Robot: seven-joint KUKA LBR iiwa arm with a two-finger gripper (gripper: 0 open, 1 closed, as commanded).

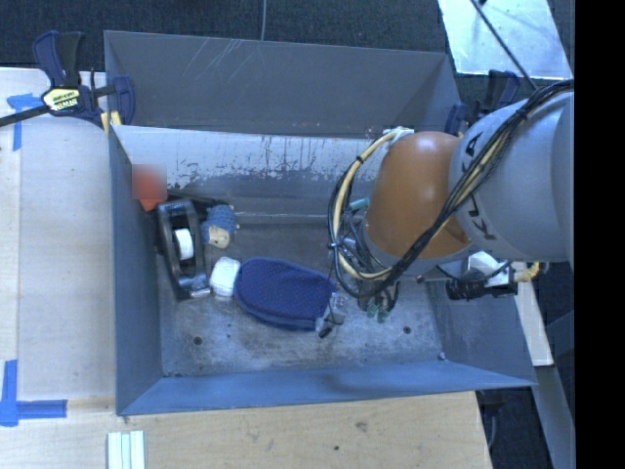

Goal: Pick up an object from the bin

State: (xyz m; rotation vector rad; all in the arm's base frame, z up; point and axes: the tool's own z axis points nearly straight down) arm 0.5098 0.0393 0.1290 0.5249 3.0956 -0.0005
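Blue fabric pouch [278,293] is lying in the middle of the bin [137,291], beside a white cap [225,277]. The pincer [330,322] is hanging at the pouch's right end; whether it is clenched or released cannot be told. The arm is probably approaching, with gripping and lifting next.

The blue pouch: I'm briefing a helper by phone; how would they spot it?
Look on the floor of the grey bin, near its middle, left of the gripper. The blue pouch is the largest thing there, oval and dark, unlike the small white cap at its left end.
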